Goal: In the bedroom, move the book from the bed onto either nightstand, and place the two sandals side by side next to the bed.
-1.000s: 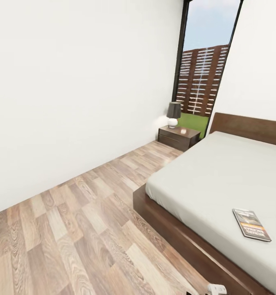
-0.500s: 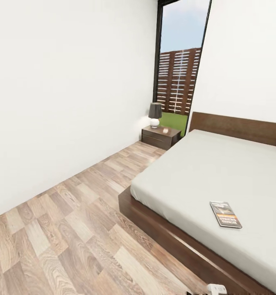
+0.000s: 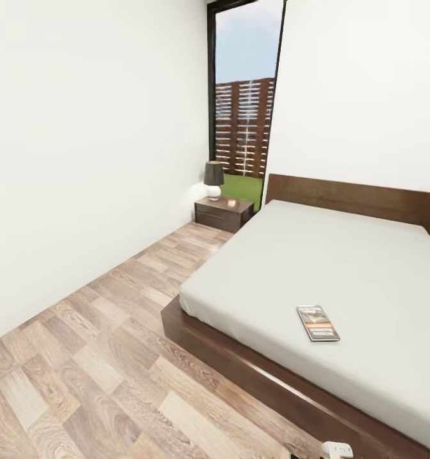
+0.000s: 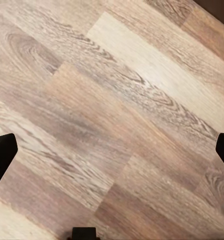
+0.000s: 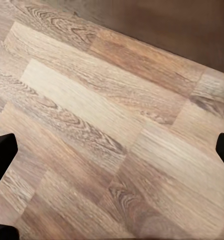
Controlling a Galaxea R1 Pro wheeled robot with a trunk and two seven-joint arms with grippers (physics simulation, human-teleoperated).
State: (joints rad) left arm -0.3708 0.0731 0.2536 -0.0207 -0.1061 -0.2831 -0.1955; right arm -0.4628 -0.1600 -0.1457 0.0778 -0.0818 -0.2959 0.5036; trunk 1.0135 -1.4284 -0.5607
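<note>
Book [image 3: 318,323] flat on bed [image 3: 342,268] mattress, near front edge. Nightstand [image 3: 224,213] beside headboard, against window wall, lamp [image 3: 214,179] on top. Left gripper [image 4: 112,150] fingers spread wide over plank floor [image 3: 100,344]. Right gripper [image 5: 112,150] likewise spread, holding nothing.

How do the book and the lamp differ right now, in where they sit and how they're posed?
The book lies flat on the bed's pale mattress, near its front edge; the lamp stands upright on the nightstand by the window. The book is thin with an orange band; the lamp has a dark shade over a round white base. Neither is held.
</note>
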